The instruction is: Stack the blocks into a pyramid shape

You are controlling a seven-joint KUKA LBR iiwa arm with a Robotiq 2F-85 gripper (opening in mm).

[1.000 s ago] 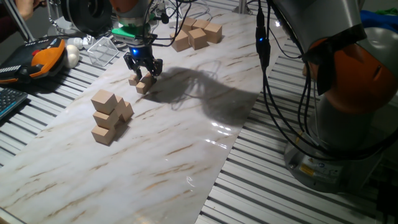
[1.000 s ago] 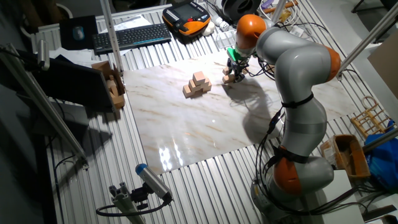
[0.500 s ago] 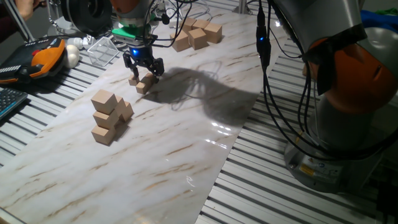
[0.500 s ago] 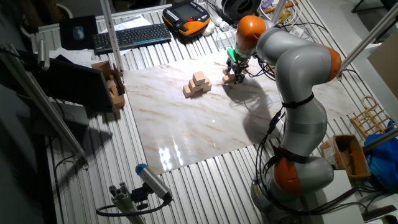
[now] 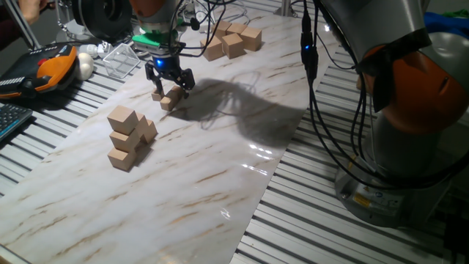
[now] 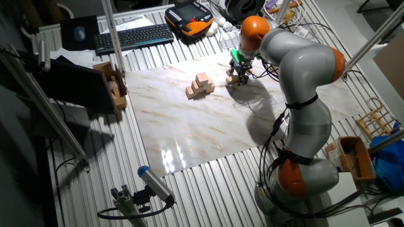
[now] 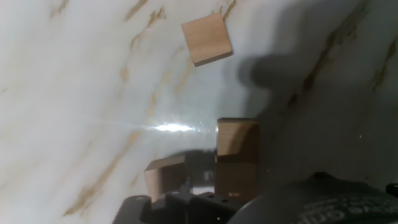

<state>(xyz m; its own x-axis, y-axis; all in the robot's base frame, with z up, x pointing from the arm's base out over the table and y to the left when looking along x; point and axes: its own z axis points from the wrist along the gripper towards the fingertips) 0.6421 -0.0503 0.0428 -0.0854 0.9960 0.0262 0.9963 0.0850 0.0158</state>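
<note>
Tiny light-tan blocks lie on the marble board (image 5: 220, 169) under my gripper (image 5: 169, 79). One block (image 5: 171, 100) sits just below the fingers and another (image 5: 157, 94) lies beside it to the left. In the hand view I see one block alone (image 7: 206, 38) further off, one tall-looking block (image 7: 237, 138) near the middle and one (image 7: 165, 176) at the lower left. My gripper hangs a little above them with its fingers spread and nothing between them. It also shows in the other fixed view (image 6: 238, 69).
A pile of larger tan cubes (image 5: 126, 136) stands on the board to the front left, also seen in the other fixed view (image 6: 201, 84). More large cubes (image 5: 233, 40) lie at the back. A clear plastic box (image 5: 121, 59) and an orange pendant (image 5: 51, 66) sit off the board at the left.
My gripper has opened wider above the tiny blocks. The blocks and the pile have not moved.
</note>
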